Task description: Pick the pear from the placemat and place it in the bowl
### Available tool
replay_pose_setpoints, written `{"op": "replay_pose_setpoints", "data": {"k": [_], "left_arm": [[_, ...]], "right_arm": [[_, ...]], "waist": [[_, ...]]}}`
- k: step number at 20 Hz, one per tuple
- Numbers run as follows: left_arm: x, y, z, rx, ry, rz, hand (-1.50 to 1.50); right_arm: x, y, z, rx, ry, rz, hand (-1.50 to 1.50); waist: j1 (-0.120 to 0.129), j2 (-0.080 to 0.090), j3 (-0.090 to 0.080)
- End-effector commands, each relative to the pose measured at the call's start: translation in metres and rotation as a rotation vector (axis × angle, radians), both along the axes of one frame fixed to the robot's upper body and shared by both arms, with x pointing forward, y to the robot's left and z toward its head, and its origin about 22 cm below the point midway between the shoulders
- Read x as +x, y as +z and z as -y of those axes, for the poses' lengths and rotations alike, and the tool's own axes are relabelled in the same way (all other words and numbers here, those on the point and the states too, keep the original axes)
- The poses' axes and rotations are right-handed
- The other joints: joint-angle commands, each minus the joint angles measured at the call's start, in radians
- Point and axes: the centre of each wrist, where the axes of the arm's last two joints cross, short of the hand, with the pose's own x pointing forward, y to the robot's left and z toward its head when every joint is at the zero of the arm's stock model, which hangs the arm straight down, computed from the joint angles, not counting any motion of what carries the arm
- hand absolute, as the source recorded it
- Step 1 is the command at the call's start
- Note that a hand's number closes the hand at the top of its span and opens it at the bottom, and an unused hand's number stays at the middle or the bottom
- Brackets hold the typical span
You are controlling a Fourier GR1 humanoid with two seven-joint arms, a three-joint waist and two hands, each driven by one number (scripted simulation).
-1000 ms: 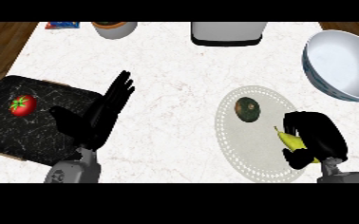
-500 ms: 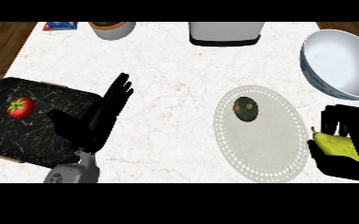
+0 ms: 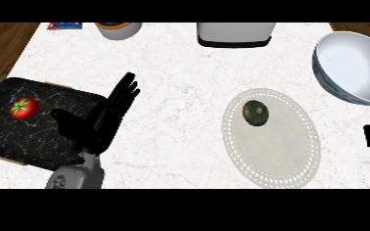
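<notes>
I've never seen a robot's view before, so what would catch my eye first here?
Probably the robot's black left hand, open with its fingers straight, at lower left beside a dark slab carrying a red tomato. Next, the pale oval placemat with a dark green round fruit, and the big white bowl at the right edge.

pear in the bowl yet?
No. The bowl shows only its bare white inside, and no pear shows anywhere in the head view.

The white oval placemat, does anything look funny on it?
Nothing is spilled or broken. The white oval placemat holds only a dark green round fruit; no yellow pear shows. The right hand is just a black sliver at the right edge, below the big white bowl.
</notes>
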Motion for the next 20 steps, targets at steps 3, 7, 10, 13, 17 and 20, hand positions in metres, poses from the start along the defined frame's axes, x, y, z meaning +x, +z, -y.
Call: {"op": "replay_pose_setpoints", "data": {"k": [3, 7, 10, 13, 17, 20], "left_arm": [[0.0, -0.009, -0.024, -0.001, -0.012, -0.007, 0.0], [-0.015, -0.007, 0.004, 0.009, -0.006, -0.005, 0.0], [-0.007, 0.009, -0.002, -0.011, -0.025, 0.006, 0.0], [-0.005, 0.002, -0.013, -0.001, -0.014, 0.009, 0.0], [0.008, 0.0, 0.01, -0.008, -0.015, -0.001, 0.0], [0.005, -0.005, 0.006, -0.007, -0.031, 0.011, 0.0]], "right_arm": [[0.036, 0.005, 0.019, 0.058, -0.064, 0.073, 1.5], [0.065, 0.015, 0.047, 0.045, -0.088, 0.047, 1.5], [0.096, -0.013, 0.059, 0.107, -0.094, 0.099, 1.5], [0.117, -0.017, 0.089, 0.115, -0.104, 0.079, 1.5], [0.154, -0.027, 0.093, 0.074, -0.104, 0.093, 1.5], [0.167, -0.042, 0.112, 0.04, -0.109, 0.091, 1.5]], "waist": [[0.008, 0.003, 0.0], [0.009, 0.002, 0.001], [0.02, 0.005, 0.001], [0.02, 0.006, 0.001], [0.026, 0.008, 0.001], [0.031, 0.011, 0.001]]}}
